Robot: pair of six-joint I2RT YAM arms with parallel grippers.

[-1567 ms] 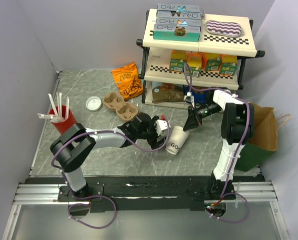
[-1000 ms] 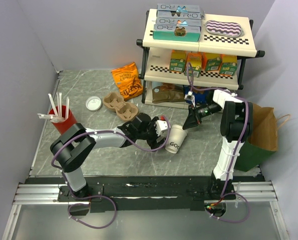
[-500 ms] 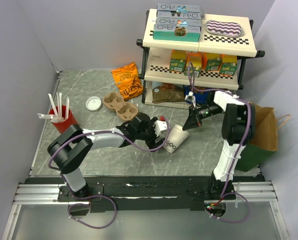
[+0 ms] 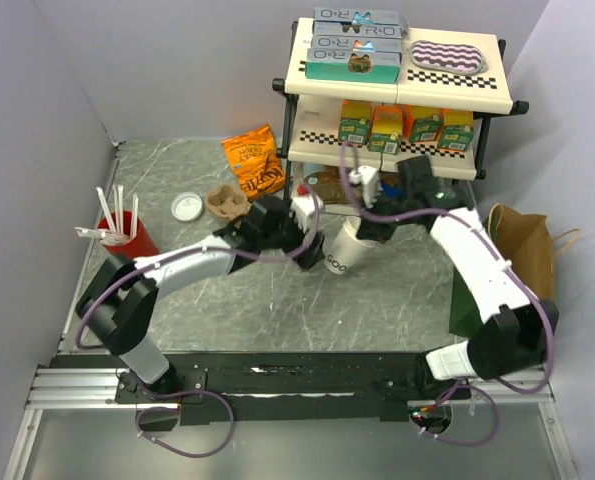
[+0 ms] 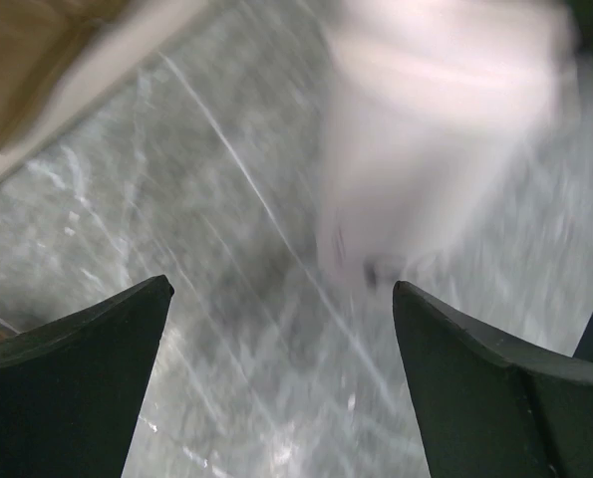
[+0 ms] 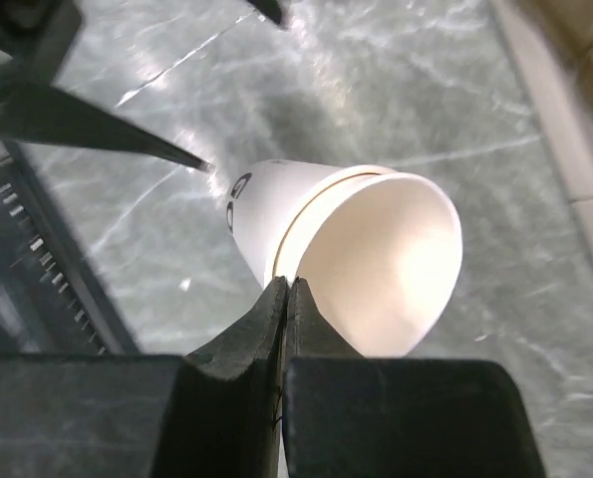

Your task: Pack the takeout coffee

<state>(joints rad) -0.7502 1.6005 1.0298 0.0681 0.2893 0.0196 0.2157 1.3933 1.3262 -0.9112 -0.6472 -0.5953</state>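
The takeout coffee is a cream-white paper cup with dark lettering and no lid, tilted with its mouth toward the shelf. My right gripper is shut on its rim; in the right wrist view the pads pinch the cup wall at the lip. Just left of the cup, my left gripper is open. The left wrist view is blurred: the cup lies beyond the spread fingers, not between them. A round white lid lies on the table at the left.
The brown pulp carrier sits behind my left arm, partly hidden. An orange snack bag and a stocked shelf are at the back. A red cup with straws stands left. A paper bag stands right.
My right arm has swung round, its gripper now shut on the cup's rim. The cup has shifted left and toward the shelf. My left gripper has moved up beside it, open.
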